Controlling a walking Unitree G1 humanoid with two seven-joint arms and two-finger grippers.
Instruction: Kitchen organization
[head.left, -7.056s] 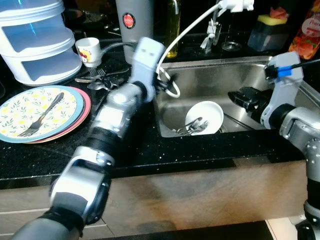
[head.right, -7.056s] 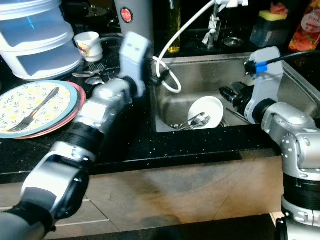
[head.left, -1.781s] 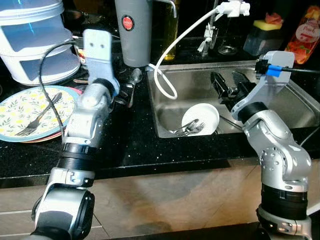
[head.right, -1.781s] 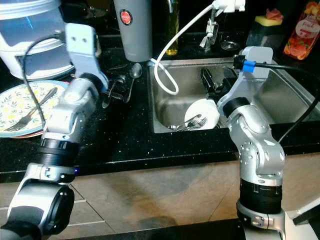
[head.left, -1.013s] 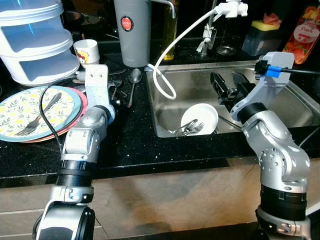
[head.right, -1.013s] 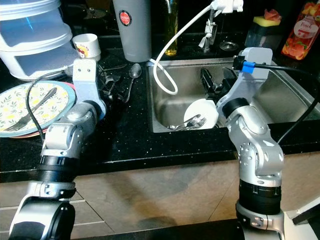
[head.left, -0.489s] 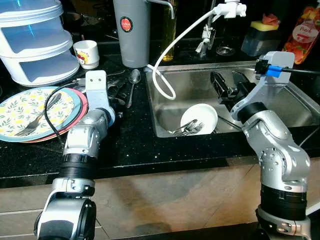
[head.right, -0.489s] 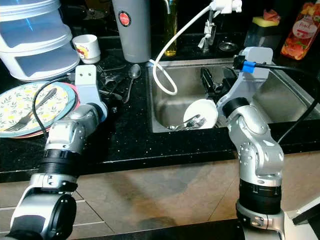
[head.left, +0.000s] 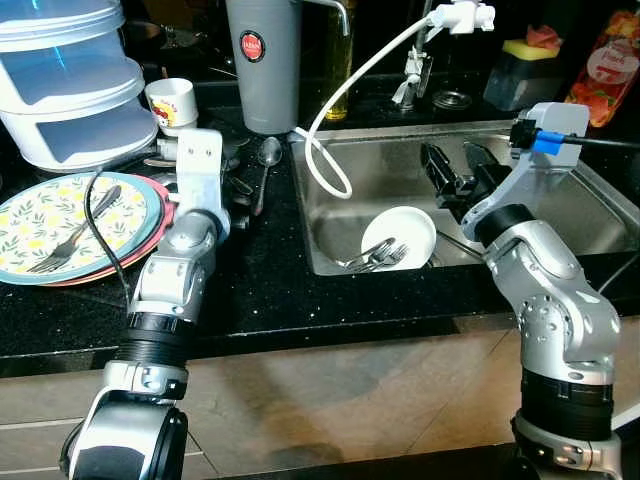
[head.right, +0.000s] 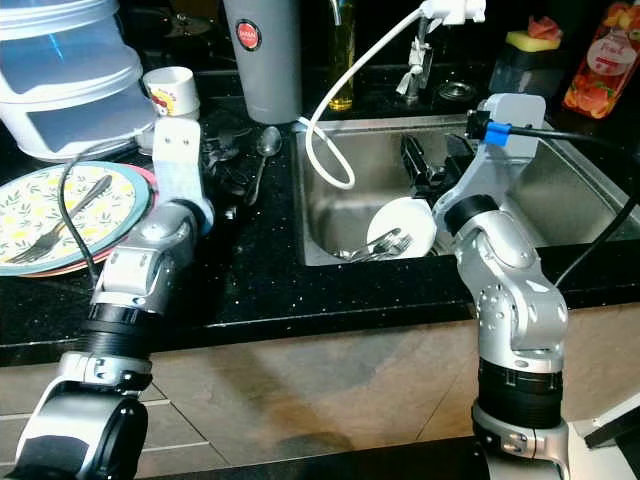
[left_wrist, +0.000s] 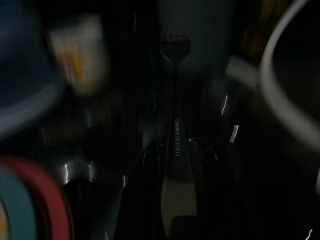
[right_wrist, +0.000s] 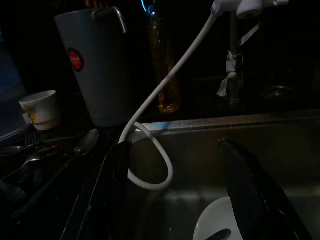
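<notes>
Your left gripper (head.left: 236, 184) sat low over the black counter (head.left: 270, 290), just left of the sink (head.left: 560, 200), in among the loose cutlery (head.right: 228, 150) there. In the left wrist view its fingers (left_wrist: 150, 165) were nearly closed, w/ a metal handle (left_wrist: 176, 135) lying in the narrow gap between them; that shot was dark & blurred, so you couldn't tell if the pads were actually clamping it. A spoon (head.left: 268, 155) lay on the counter beside the gripper, bowl end toward the grey jug (head.left: 264, 60) at the back edge.

Your right gripper (head.left: 462, 172) hung above the sink basin, fingers spread wide & holding nothing; the right wrist view showed the two fingers (right_wrist: 112, 190) well apart. Below & in front of it a white bowl (head.left: 400, 235) lay tilted on the sink floor near the front wall, w/ forks (head.left: 375, 257) resting in it. A white hose (head.left: 345, 95) ran from the tap (head.left: 455, 17) at the back down to the sink's left rim, looping there.

Toward the counter's left edge was a stack of plates (head.left: 130, 205), a fork (head.left: 75, 232) lying on the top one. Behind them stood a tiered white container (head.left: 70, 85) & a small cup (head.left: 170, 103). At the back right corner were a sponge holder (head.left: 525, 65) & a red bottle (head.left: 612, 60).
</notes>
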